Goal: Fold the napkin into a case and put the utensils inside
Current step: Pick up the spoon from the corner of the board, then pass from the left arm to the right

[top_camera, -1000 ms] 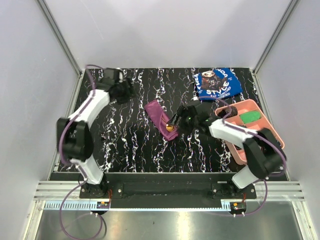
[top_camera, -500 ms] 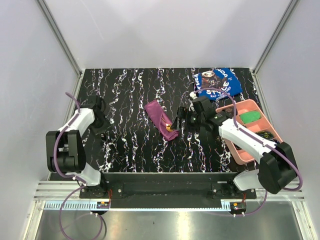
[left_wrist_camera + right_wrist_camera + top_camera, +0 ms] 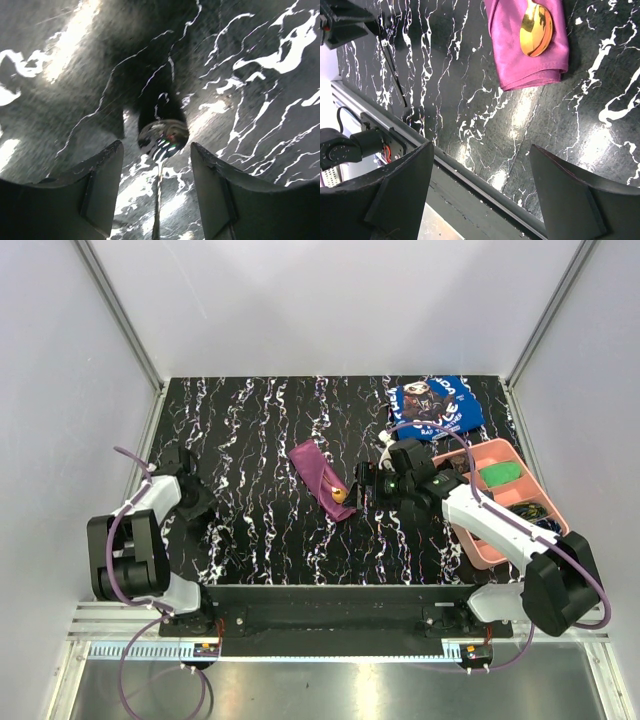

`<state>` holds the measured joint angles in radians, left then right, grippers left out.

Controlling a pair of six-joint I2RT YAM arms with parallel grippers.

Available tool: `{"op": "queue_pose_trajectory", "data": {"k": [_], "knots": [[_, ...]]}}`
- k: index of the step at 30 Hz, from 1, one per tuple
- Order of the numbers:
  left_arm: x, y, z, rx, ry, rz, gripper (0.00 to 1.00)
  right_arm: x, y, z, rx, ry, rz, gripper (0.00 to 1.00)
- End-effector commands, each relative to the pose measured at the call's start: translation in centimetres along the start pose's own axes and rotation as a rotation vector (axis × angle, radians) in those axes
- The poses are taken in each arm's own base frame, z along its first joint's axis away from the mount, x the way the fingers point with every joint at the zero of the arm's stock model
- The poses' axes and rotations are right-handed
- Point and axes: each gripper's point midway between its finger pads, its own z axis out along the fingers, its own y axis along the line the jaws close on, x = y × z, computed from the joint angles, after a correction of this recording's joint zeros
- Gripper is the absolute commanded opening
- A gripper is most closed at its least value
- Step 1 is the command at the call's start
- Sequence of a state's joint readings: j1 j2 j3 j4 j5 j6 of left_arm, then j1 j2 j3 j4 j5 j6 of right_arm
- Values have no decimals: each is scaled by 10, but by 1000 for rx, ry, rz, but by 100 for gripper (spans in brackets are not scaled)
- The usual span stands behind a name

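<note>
Looking down from the top camera: finding the case lying aslant near mid-table, a narrow plum strip, with the gold spoon showing only its bowl at the near end. Noting the right gripper poised just beside that end, on its right; not managing to read the jaws from up here. Spotting the left gripper low over the black marbled table at the far left, well apart from the case; jaws unreadable here too. Logging a blue printed cloth at the far right and a pink tray beside the right arm. Switching to the left wrist: seeing the left gripper with jaws spread wide, gripping nothing, and a silvery spoon lying on the table between the fingers, bowl pointing away, handle running back toward the camera, touching neither one. Switching to the right wrist: seeing the right gripper gaping open over bare table, holding nothing, the case lying beyond the fingertips with its folded end nearest, the gold spoon bowl resting on the cloth, handle out of sight.
</note>
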<state>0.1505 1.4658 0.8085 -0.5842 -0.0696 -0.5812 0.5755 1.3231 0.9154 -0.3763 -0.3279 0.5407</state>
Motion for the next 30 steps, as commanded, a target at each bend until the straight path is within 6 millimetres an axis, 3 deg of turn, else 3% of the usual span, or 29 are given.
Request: {"op": "queue_pose_trajectory", "data": {"k": [1,4,5,7,11,14,18,22,27,30], "knots": [[-17,-19,11,94,-54,-20,57,-8,10,-4,-51,-34,-35,86],[-11,-15,23,80,-34,-13,51,-10,12,-4,-53,-42,-37,86],[-10,-16,24,90,-32,-13,38,-11,11,-4,-51,-44,-36,86],[-13,-18,23,110,-60,-6,28,-12,11,-2,-50,-42,-35,86],[-30,-35,-1,188,-135,45,0,-14,11,6,-49,-22,-45,86],[-42,-59,-30,285,-202,129,0,-20,17,9,-69,-17,-87,86],[-36,-103,-72,447,-235,298,0,-29,36,11,-146,24,-165,87],[2,-151,-112,638,-174,429,0,-37,76,17,-374,38,-217,91],[48,-181,-127,746,-93,467,0,-59,118,41,-584,-22,-186,91],[64,-192,-132,789,-46,437,0,-41,138,67,-620,12,-177,88]]}}
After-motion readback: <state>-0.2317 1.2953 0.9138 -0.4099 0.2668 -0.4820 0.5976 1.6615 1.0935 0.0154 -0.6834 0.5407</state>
